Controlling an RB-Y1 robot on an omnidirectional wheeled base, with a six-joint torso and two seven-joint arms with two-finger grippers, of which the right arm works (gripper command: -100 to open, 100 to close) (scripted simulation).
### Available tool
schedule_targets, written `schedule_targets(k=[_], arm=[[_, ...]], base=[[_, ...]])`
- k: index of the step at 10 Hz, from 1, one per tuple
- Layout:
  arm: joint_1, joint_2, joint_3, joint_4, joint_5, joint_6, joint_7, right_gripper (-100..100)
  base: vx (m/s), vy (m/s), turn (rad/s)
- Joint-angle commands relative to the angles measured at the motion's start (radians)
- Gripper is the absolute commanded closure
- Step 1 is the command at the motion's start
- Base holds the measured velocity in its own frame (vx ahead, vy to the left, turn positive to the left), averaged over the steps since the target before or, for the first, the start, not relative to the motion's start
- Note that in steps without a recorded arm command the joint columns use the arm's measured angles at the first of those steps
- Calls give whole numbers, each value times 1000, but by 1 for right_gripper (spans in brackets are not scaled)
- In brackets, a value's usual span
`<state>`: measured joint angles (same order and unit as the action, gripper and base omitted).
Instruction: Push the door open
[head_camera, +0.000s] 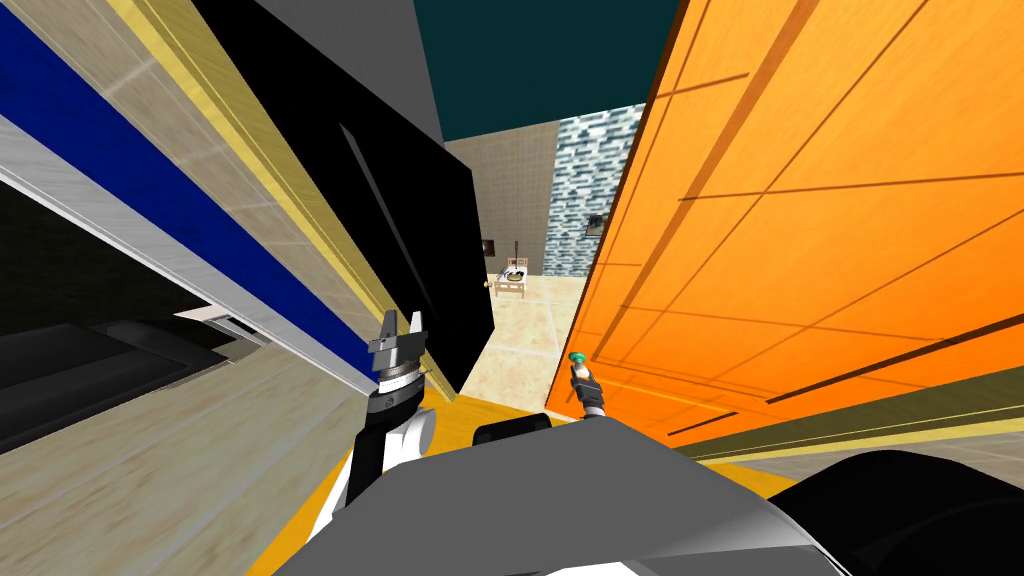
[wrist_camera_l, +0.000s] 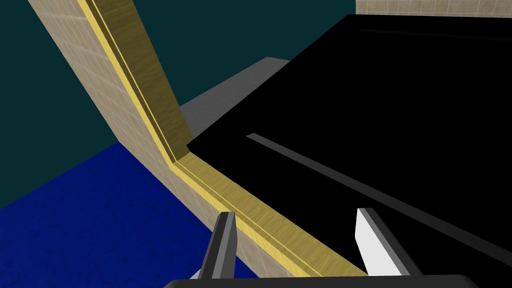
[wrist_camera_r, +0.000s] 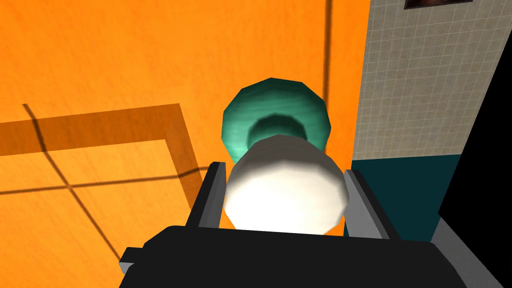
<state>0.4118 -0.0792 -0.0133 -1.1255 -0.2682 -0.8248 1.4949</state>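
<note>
The orange door (head_camera: 800, 200) takes up the right side of the head view. Its panelled face runs away from me toward the far room, and dark grooves cross it in long straight lines. On the left stands a beige wall with a blue band (head_camera: 150, 170), edged by a yellow door frame (head_camera: 260, 170). Beside the frame lies a black area (head_camera: 400, 180). Between that black area and the door's near edge a gap shows pale floor tiles (head_camera: 520, 320) and a wall of grey-blue bricks (head_camera: 590, 180) beyond. The left gripper (head_camera: 400, 325) hangs just beside the frame, its jaws apart with nothing between them (in its own view the frame passes right under them). The right gripper (head_camera: 583, 378) is at the door's face near that edge, jaws clamped on the white door knob (wrist_camera_r: 285, 185). The knob sticks straight out of the door toward the gripper, on a round green base plate (wrist_camera_r: 275, 107) that sits flat against the orange face.
</note>
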Motion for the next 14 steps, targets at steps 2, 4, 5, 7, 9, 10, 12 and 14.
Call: schedule_targets(k=[2, 4, 5, 7, 9, 10, 12, 14], arm=[[-13, -4, -9, 10, -12, -6, -75, 100], [-18, -5, -12, 15, -17, -7, -109, 100], [-24, -6, -16, 20, -22, -8, -144, 100], [-29, -7, -19, 25, -27, -9, -178, 100], [-41, -9, -25, 36, -38, -10, -237, 100], [-41, -9, -25, 36, -38, -10, -248, 100], [-55, -11, -33, 49, -51, -12, -311, 100], [-62, -12, -37, 56, -58, -13, -364, 100]], base=[[30, -3, 2], [24, -3, 3], [20, -1, 0], [22, -3, 1], [25, -4, 1], [25, -1, 7], [34, -2, 1], [28, -3, 0]])
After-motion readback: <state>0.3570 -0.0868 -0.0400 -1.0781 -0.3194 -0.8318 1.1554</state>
